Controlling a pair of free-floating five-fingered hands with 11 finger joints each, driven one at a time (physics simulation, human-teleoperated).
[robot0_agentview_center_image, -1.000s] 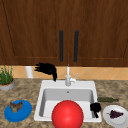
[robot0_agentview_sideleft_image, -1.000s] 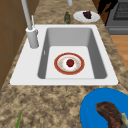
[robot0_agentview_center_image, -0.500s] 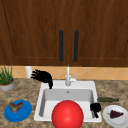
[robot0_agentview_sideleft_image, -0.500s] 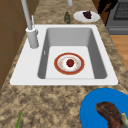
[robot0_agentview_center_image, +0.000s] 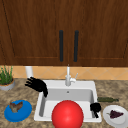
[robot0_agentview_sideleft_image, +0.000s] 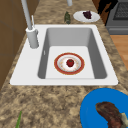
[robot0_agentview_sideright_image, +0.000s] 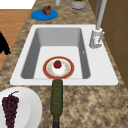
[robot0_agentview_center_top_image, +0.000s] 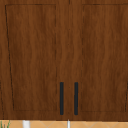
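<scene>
Granite counter surrounds the sink (robot0_agentview_center_image: 41, 106); the left hand (robot0_agentview_center_image: 37, 85) hovers with fingers spread wide over its left rim, the right hand (robot0_agentview_center_image: 95, 107) curled empty beside the grapes plate (robot0_agentview_center_image: 110, 121).

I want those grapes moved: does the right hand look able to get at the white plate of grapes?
Probably yes. The right hand hangs by the sink's right rim, just beside the white plate of grapes, with nothing between them.
</scene>
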